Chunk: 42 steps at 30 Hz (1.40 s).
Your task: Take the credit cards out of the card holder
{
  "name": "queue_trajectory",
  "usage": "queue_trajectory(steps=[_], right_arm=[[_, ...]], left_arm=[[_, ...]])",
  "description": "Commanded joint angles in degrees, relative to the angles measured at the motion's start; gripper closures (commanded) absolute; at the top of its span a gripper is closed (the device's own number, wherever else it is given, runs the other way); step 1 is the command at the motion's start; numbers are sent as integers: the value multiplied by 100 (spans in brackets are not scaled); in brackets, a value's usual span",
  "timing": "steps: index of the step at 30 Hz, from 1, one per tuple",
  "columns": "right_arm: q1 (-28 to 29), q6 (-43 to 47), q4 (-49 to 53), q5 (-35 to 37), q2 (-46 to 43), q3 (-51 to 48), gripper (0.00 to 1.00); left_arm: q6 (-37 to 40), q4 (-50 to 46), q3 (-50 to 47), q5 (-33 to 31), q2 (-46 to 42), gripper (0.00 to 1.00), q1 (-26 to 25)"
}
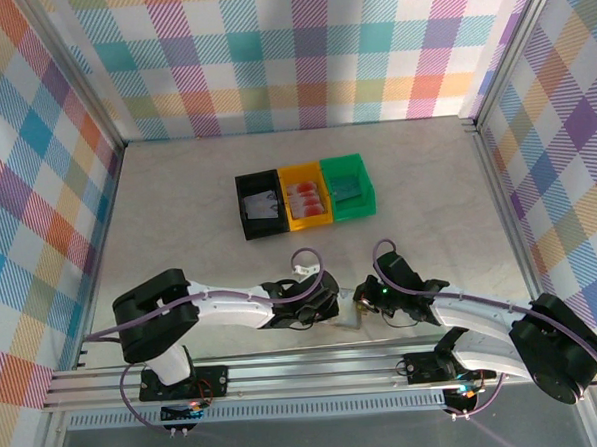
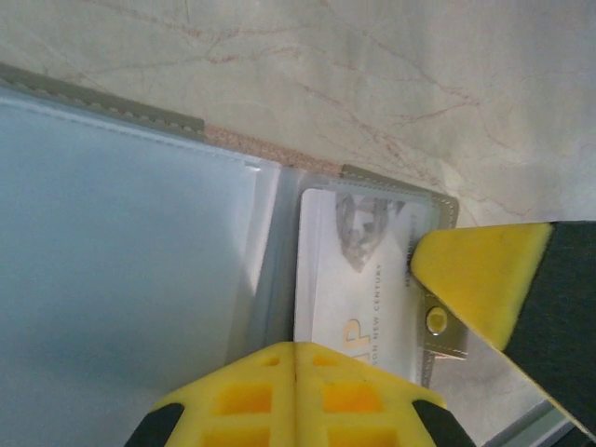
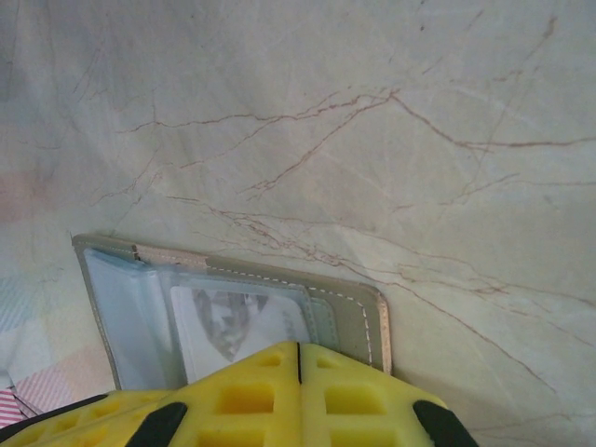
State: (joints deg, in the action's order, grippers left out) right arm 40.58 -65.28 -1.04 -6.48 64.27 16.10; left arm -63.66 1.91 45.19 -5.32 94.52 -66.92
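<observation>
Pin card holder point(image 2: 130, 279) flat with clenched right pincer; ease white credit card point(image 2: 354, 279) from sleeve point(image 2: 284, 279) with left pincer, likewise clenched. Unclear whether either nips anything.

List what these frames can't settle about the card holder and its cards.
- Left wrist: lower print of the credit card, covered by the left gripper and blurred through its sleeve.
- Right wrist: near half of the card holder, behind the right gripper.
- Top external: contents of the bins, too small; the card holder, under both grippers.
- How many credit cards it holds: sleeves overlap.
</observation>
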Motion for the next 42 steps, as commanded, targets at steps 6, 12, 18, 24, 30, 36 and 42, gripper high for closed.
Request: queue_trajectory(steps=[6,12,18,24,30,36,42], right_arm=[[38,-64,801,138,69,-258,100],[38,-20,854,132,-16,-239,100],[38,-3,860,138,-73,-244,100],[38,-9,770,112,-48,-280,100],[38,-11,733,103,-43,-299,100],[38,-3,722,103,-29,-292,100],[38,-2,724,112,-59,-309,100]], left_arm=[[20,-128,-244,-381,-464,100,69],[178,-29,-322,-133,-485,100,91],[231,483,-341,302,-338,88,82],[319,421,-99,437,-189,83,73],[249,476,-103,556,106,83,73],[377,99,24,422,119,83,73],[680,-416,94,99,-123,83,74]])
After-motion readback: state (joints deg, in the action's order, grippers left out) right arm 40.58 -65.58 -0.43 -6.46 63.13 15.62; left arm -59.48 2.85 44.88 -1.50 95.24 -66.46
